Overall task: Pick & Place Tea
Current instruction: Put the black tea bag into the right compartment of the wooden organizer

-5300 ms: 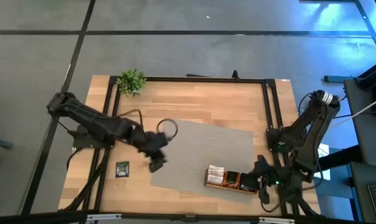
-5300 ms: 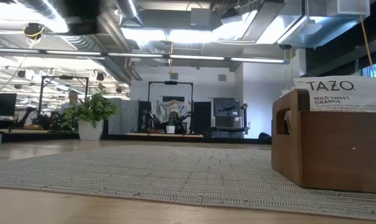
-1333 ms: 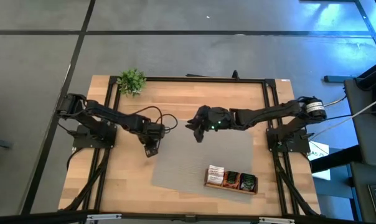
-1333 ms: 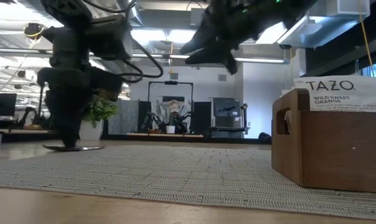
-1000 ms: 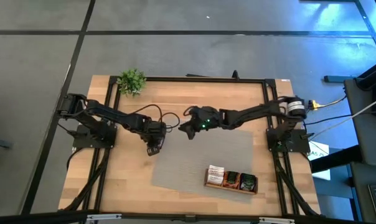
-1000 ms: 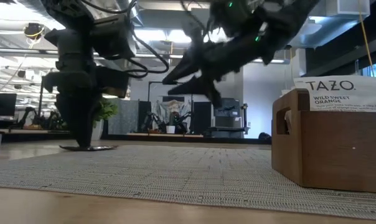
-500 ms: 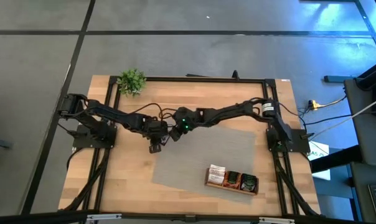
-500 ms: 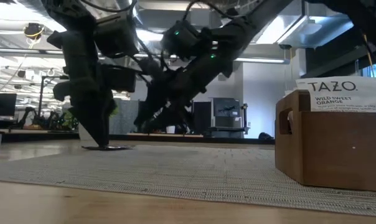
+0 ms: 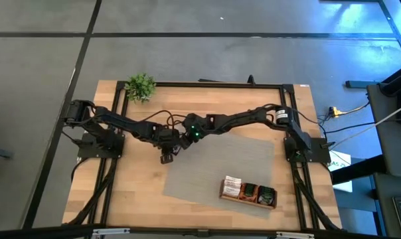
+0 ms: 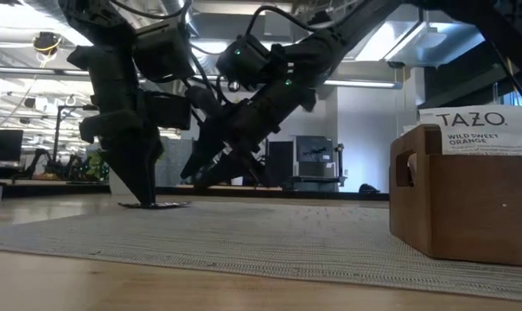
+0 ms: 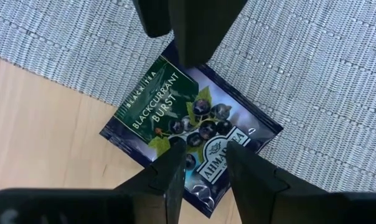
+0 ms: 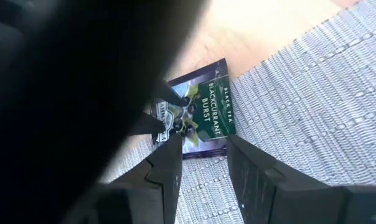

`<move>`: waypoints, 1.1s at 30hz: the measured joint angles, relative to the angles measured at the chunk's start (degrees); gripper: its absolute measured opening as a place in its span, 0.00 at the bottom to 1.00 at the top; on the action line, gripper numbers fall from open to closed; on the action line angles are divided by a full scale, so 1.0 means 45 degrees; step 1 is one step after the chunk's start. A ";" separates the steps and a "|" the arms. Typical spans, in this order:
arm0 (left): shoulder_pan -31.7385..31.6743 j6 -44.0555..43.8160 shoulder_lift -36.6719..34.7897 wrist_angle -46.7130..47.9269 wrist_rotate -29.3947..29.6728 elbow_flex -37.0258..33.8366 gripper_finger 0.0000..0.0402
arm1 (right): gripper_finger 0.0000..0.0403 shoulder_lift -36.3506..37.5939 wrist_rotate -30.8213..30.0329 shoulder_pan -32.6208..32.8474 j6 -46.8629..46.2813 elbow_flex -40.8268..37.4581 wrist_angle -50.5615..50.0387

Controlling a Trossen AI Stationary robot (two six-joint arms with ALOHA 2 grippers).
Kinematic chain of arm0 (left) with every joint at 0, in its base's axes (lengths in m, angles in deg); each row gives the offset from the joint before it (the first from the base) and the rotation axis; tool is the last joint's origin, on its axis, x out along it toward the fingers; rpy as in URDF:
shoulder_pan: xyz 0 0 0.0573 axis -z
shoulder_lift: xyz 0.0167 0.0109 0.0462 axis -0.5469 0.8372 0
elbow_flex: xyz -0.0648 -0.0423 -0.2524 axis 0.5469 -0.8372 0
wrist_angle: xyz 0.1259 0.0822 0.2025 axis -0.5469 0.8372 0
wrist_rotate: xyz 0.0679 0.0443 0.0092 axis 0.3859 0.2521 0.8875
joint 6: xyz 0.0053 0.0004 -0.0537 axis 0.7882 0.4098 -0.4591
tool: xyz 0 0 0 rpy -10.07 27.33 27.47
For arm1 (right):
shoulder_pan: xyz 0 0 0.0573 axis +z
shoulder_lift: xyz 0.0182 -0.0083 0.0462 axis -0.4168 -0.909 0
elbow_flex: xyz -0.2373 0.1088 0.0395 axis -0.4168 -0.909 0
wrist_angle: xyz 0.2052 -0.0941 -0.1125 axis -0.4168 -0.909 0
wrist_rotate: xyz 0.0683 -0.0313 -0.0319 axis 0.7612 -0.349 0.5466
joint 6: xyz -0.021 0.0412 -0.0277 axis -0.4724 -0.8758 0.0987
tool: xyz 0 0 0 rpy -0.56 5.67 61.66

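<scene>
Left pincer (image 9: 167, 157), tips down at the grey mat's (image 9: 247, 159) far-left corner, stands over a dark sachet (image 11: 191, 146) labelled "Blackcurrant Burst". Left wrist view: its fingers (image 11: 169, 180) are slightly apart with the sachet showing in the gap betw. them; whether they actually nip it cannot be told. Low view: tips reach the sachet (image 10: 155, 205), which lies flat.

Sachet is square, so no long axis; it sits slightly turned from the mat weave, straddling the mat edge, part on the mat, part on the bare wood of the desk (image 9: 127, 186). Printed text runs parallel to its sides.

Right pincer (image 9: 186, 140), arm stretched across from the right, hangs tilted just beside the left one, above the sachet (image 12: 197, 115). Right wrist view: its fingers (image 12: 169, 168) are parted, nothing betw. them.

Wooden tray (image 9: 248, 192) w. more sachets stands near the mat's near-right edge, well apart. White "Tazo" packet (image 10: 479, 119) sticks up from it. Small plant (image 9: 140, 86) at far-left desk corner.
</scene>
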 joint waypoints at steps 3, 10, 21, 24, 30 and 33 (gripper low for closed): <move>0.0000 -0.0040 0.0004 -0.0038 0.0021 -0.0010 0.29 | 0.32 -0.0120 0.0117 -0.0005 -0.0617 0.0013 0.0032; 0.0009 -0.0077 0.0192 -0.0069 0.0019 -0.0019 0.28 | 0.32 -0.0326 0.0021 -0.0019 -0.0462 0.0019 0.0238; 0.0010 -0.0101 0.0212 -0.0097 -0.0029 -0.0019 0.28 | 0.32 -0.0336 -0.0343 -0.0053 0.0482 0.0018 0.0254; 0.0019 -0.0187 0.0169 -0.0087 -0.0097 -0.0019 0.28 | 0.32 -0.0360 -0.0404 -0.0059 0.1328 -0.0002 0.0734; 0.0037 -0.0145 -0.0341 -0.0025 -0.0055 -0.0072 0.29 | 0.32 -0.0409 -0.0180 -0.0128 0.3501 0.0000 0.1530; 0.0057 -0.0130 -0.0670 0.0036 -0.0062 -0.0073 0.28 | 0.32 -0.0295 0.0082 -0.0142 0.4048 0.0027 0.1604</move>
